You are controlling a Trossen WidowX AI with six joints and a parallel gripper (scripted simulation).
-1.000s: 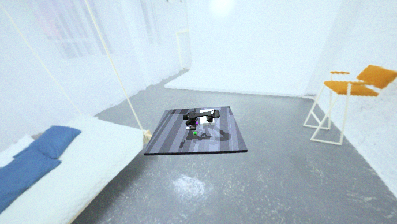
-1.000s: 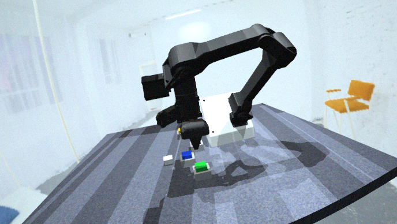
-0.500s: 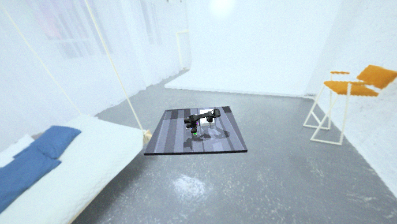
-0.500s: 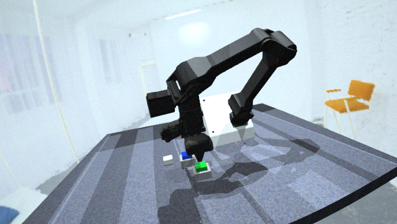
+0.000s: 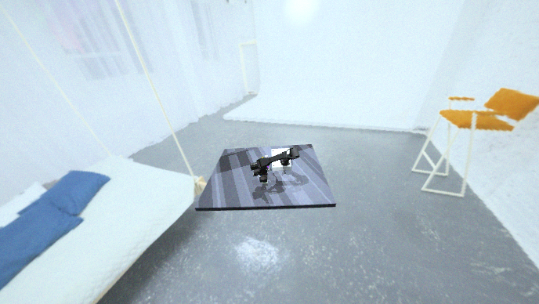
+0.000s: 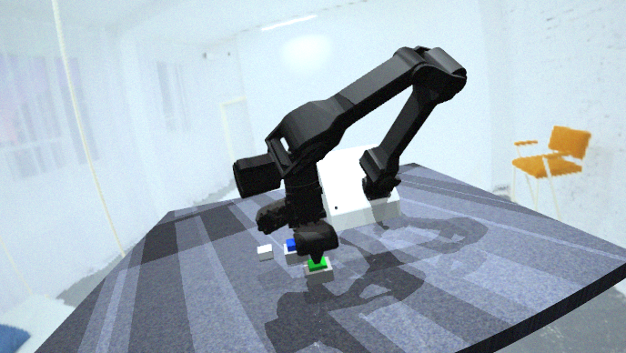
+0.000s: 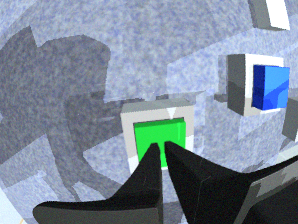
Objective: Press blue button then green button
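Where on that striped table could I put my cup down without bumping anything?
The broad near stretch of the table, in front of the green button, looks free, as does the right side beyond the arm's shadow. It is crowded around the gripper: the green button, blue button and small white block sit close together, with the white base box just behind.
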